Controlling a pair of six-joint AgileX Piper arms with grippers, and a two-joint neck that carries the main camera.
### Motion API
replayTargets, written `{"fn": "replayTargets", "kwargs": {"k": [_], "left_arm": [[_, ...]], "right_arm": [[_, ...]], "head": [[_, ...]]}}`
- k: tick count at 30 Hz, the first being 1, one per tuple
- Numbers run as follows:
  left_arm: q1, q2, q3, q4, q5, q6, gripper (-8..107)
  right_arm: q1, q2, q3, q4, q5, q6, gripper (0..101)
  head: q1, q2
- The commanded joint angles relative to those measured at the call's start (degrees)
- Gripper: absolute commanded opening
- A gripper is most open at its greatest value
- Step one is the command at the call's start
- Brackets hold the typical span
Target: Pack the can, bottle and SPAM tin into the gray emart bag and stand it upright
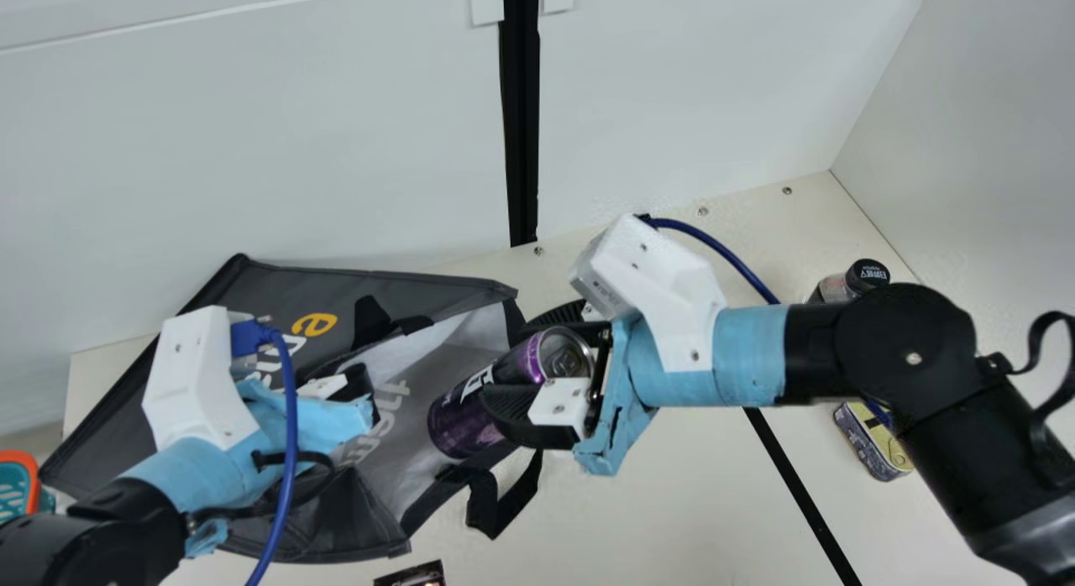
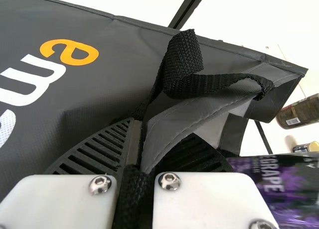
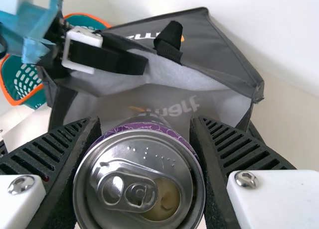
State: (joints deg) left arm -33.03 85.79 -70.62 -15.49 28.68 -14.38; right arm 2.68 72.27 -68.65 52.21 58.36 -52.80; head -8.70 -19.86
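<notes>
The gray emart bag (image 1: 277, 309) lies on its side, mouth facing right. My left gripper (image 1: 363, 393) is at its rim; in the left wrist view the left gripper (image 2: 139, 139) is shut on the rim and black strap. The purple can (image 1: 470, 418) slants into the mouth, my right gripper (image 1: 506, 363) shut on its upper end. From the right wrist view, the can's lid (image 3: 142, 184) faces the camera between the fingers of the right gripper (image 3: 144, 124). The dark-capped bottle (image 1: 865, 275) and the SPAM tin (image 1: 873, 439) are at the right, partly behind my right arm.
A teal basket with an orange rim (image 1: 34, 477) stands at the far left. A small dark object (image 1: 411, 574) lies at the bottom edge. White walls rise behind the table (image 1: 663, 502) and at its right. A strap loop (image 1: 504, 494) hangs out from the bag.
</notes>
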Motion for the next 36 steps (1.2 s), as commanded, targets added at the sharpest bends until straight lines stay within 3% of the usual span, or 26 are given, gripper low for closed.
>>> {"fn": "replayTargets", "kwargs": {"k": [1,17,36], "left_arm": [[0.00,0.00,0.00,0.00,0.00,0.00,-8],[0.00,0.00,0.00,0.00,0.00,0.00,-8],[0.00,0.00,0.00,0.00,0.00,0.00,-8]], "right_arm": [[0.63,0.36,0.65,0.17,-1.06,-0.47,0],[4.63,4.90,3.90,2.98,-8.06,-4.61,0],[8.66,11.22,4.41,5.46,-14.54,-8.31,0]], "head": [[-1.30,-0.14],[-1.30,-0.14],[-1.30,-0.14]]}}
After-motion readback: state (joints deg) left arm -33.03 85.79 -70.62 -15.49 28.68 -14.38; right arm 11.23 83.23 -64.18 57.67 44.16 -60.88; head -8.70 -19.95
